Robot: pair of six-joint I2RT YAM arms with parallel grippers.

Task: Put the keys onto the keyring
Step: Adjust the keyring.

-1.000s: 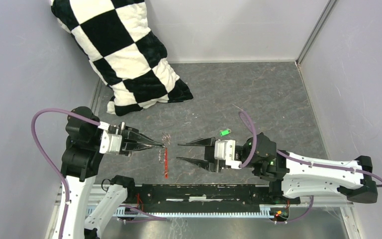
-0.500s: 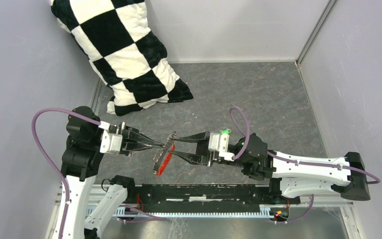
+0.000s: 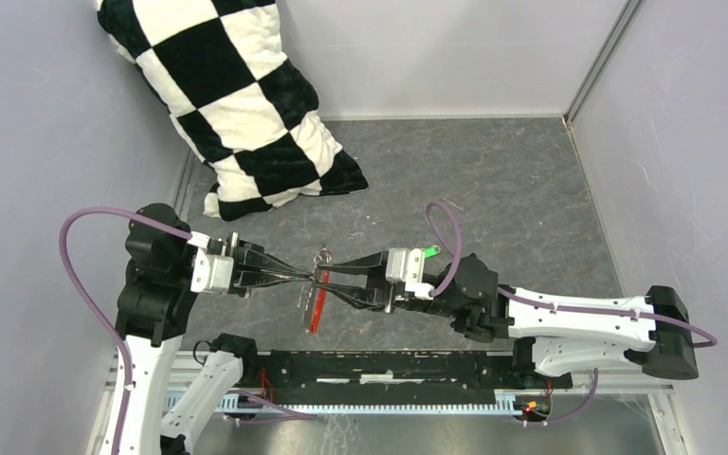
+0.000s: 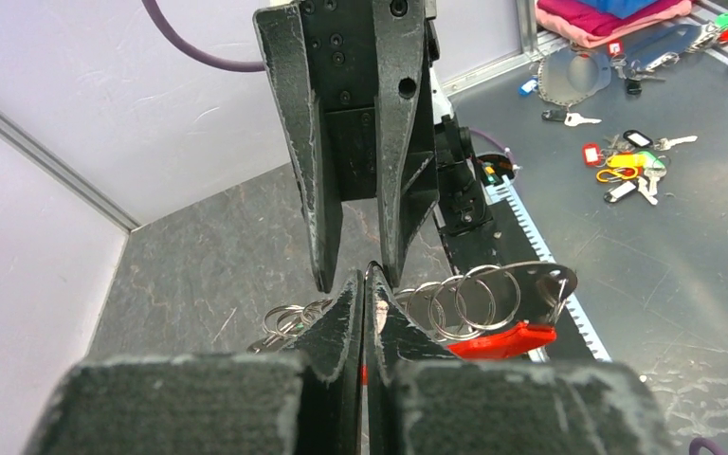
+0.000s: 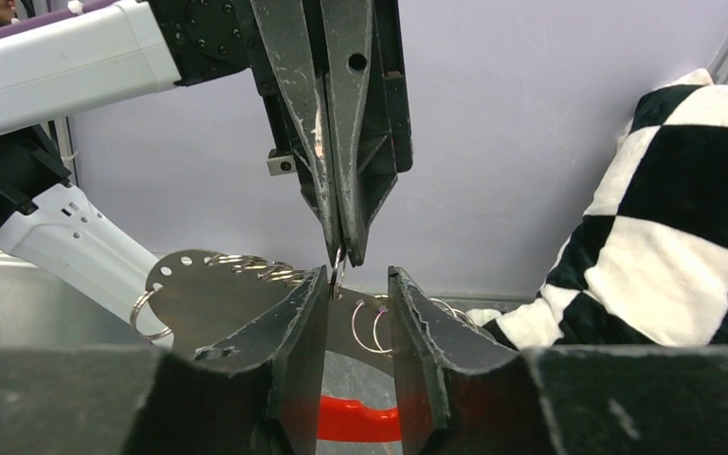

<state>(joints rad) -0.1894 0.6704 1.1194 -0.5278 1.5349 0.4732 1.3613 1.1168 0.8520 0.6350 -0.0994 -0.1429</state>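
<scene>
My left gripper (image 3: 314,277) is shut on a thin silvery ring of the keyring (image 3: 321,257) and holds it above the table. A flat metal plate with several rings (image 4: 493,294) and the red tag (image 4: 502,339) hang from it. My right gripper (image 3: 329,277) meets it tip to tip. Its jaws stand open either side of the pinched ring (image 5: 338,270), with the red tag (image 5: 365,421) below. The green-headed key (image 3: 429,251) lies on the table beside the right wrist, held by nothing.
A black-and-white checkered pillow (image 3: 237,104) leans in the back left corner. Grey walls close the table (image 3: 493,180) on three sides. A black rail (image 3: 389,365) runs along the near edge. Loose keys and tags (image 4: 630,166) lie outside the cell.
The right gripper slid left from mid-table up to the left gripper's tips, and its jaws narrowed around the ring. The red tag swung slightly. The left gripper stayed shut and still.
</scene>
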